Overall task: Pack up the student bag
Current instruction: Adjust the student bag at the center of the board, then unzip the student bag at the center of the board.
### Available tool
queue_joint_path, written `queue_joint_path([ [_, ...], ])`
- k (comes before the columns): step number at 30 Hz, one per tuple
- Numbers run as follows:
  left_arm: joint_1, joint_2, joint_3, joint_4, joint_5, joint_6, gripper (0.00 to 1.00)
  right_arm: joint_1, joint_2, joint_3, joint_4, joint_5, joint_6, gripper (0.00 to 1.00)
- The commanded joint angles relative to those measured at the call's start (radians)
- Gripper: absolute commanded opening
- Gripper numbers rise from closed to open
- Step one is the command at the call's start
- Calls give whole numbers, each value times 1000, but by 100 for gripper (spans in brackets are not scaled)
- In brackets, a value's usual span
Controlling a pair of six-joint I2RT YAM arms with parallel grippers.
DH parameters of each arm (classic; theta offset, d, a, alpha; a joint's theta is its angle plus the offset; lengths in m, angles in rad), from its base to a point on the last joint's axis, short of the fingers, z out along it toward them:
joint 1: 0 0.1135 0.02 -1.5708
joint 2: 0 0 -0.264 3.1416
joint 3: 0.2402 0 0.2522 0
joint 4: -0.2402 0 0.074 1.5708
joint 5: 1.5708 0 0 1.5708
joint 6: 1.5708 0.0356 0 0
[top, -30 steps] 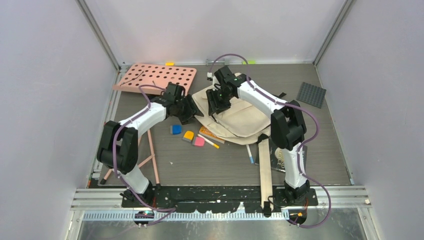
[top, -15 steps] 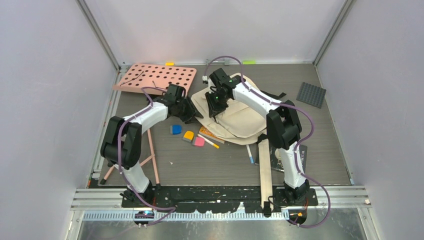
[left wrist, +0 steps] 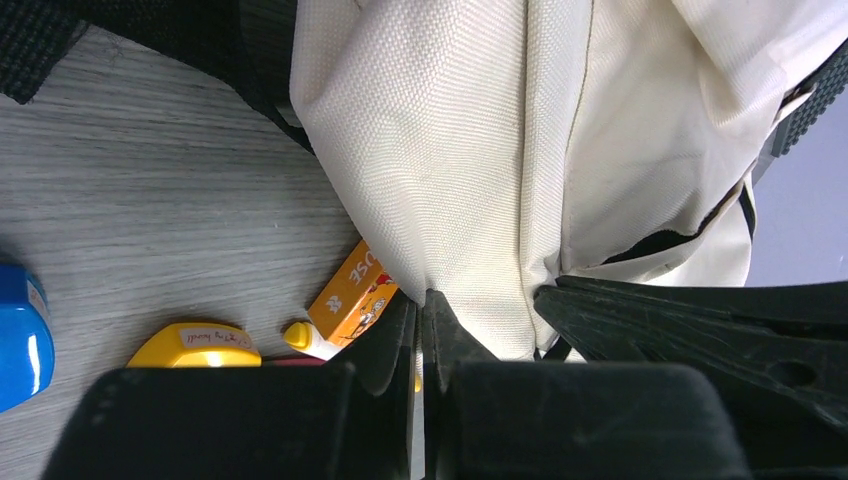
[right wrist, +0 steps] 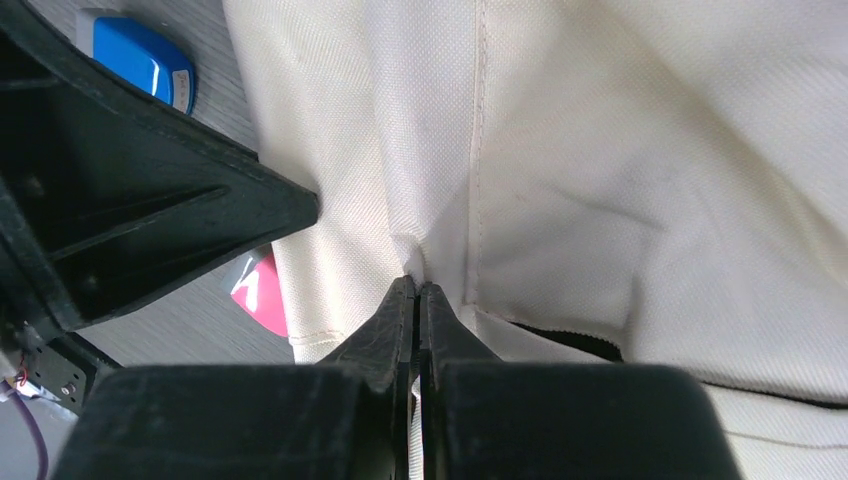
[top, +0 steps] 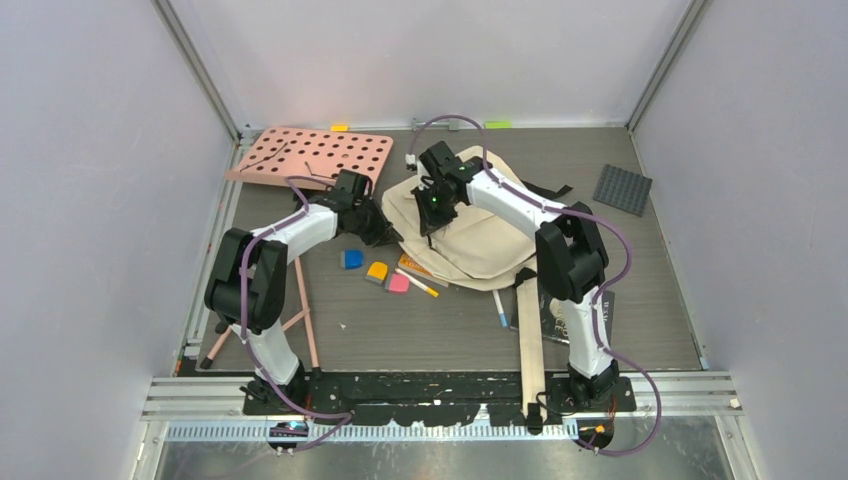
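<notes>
The bag (top: 470, 240) lies slumped at the far middle of the desk (top: 420, 330). We judge it light, soft and limp, best taken by its fabric rim or handle. The left arm (top: 300, 225) and right arm (top: 510, 195) reach low to its left edge, left jaws and right jaws each pinched shut on a cream fold.

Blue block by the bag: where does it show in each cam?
Top external: blue block on the table, just left of the student bag.
Left wrist: block at the lower left edge.
Right wrist: block in the top left corner.
Shared landmark: the cream bag fabric.
</notes>
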Motion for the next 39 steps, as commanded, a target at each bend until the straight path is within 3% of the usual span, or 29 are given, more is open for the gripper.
queue_joint_path([
  [1, 14, -5, 5, 8, -38, 22, 0, 6, -124, -26, 7, 69, 7, 1],
  [17, 27, 4, 23, 4, -79, 23, 0, 9, -318, -239, 60, 160, 32, 1],
  [39, 41, 80, 116, 27, -119, 42, 0, 15, -540, -389, 14, 225, 46, 1],
])
